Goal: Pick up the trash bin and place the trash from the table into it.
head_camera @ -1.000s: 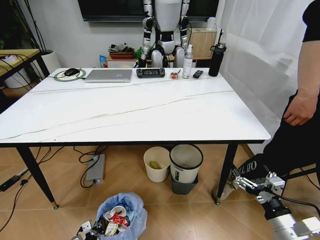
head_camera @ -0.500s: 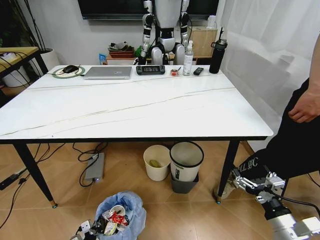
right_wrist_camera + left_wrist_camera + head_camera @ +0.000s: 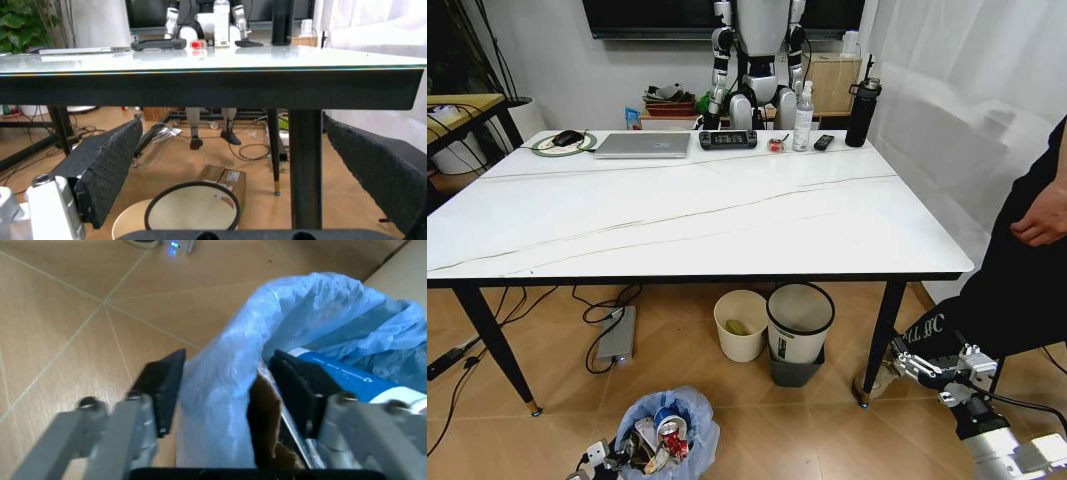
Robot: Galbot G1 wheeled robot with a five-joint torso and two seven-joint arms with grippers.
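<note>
The bin stands upright on the floor in front of the table's near edge, toward its left corner, mouth up, its blue bag bulging over the rim. Trash fills it: a red can lies tilted on top, a blue-and-white cup lies on its side with its long axis running across the mouth, and a strip of brown cardboard stands on end against the inside wall.

The left gripper is low at the bin's near rim, jaws opening astride the rim and bag, one finger outside the bag and the other inside against the cardboard.

The right gripper hangs low beside the table's right front leg, below the tabletop's edge, jaws spread with nothing between them.

Along the table's far edge sit a laptop, a dark controller, a clear spray bottle and a black flask. Under the table stand a cream bin and, just beside it, a white bin with a black rim, set in a dark grey bin.
</note>
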